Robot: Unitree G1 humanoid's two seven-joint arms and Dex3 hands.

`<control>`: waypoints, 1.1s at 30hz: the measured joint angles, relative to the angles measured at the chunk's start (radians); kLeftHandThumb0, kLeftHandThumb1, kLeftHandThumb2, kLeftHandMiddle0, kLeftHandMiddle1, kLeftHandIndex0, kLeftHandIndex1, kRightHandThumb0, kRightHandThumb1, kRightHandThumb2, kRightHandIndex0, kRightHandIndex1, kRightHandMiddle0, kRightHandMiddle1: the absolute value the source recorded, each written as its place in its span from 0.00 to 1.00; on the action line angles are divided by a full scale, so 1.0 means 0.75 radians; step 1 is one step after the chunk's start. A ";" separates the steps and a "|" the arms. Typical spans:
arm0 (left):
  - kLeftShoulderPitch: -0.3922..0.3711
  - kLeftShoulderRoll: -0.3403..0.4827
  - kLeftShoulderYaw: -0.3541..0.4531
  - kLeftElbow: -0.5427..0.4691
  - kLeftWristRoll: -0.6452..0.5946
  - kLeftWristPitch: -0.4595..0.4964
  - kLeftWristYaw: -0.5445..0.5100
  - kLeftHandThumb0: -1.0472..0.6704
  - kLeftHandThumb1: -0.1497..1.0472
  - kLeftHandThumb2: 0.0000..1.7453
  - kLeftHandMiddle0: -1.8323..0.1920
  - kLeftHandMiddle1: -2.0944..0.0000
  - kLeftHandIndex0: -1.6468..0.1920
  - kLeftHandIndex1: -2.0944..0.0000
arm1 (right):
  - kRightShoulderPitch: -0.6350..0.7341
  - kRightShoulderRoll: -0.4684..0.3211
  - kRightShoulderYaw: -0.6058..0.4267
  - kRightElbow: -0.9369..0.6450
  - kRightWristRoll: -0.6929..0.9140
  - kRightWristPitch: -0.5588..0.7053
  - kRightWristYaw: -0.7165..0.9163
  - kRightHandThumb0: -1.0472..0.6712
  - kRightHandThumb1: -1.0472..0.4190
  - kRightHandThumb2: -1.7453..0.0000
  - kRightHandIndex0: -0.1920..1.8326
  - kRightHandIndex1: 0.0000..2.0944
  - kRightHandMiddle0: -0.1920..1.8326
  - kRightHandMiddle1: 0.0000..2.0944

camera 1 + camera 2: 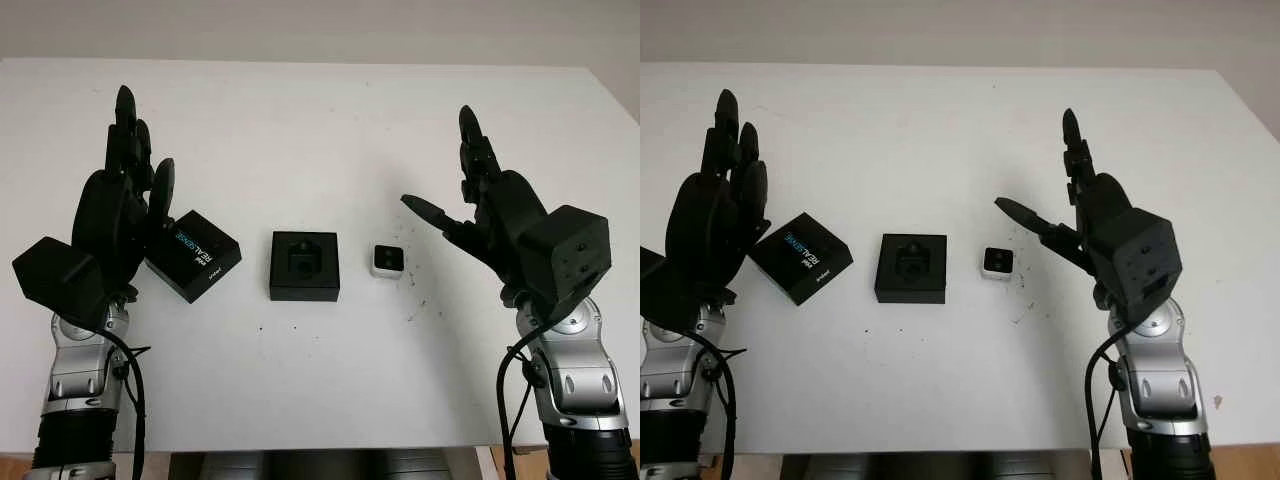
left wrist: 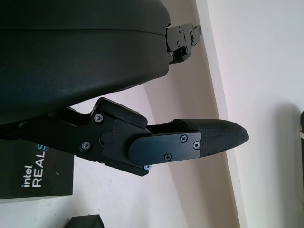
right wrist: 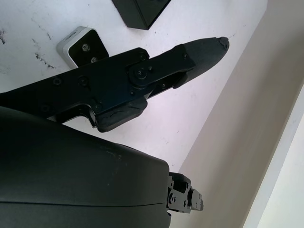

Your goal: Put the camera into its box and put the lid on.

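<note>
A small white camera [image 1: 388,260] with a dark face lies on the white table [image 1: 320,130], just right of the open black box [image 1: 304,265] with its moulded insert. The black lid [image 1: 193,254], printed with white lettering, lies tilted to the left of the box. My left hand [image 1: 130,180] is raised beside the lid's left edge, open and holding nothing. My right hand [image 1: 470,200] hovers to the right of the camera, open, thumb pointing toward it. In the right wrist view the camera [image 3: 81,47] sits just past a finger [image 3: 190,54].
Small dark specks [image 1: 420,300] mark the table near the camera. The table's front edge [image 1: 320,448] runs just before my forearms. The far half of the table is bare white surface.
</note>
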 measured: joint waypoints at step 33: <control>0.025 -0.032 -0.006 -0.030 0.002 0.016 0.017 0.15 1.00 0.29 1.00 0.99 1.00 1.00 | 0.004 -0.253 0.363 -0.165 -0.855 0.003 0.094 0.21 0.18 0.97 0.27 0.10 0.28 0.09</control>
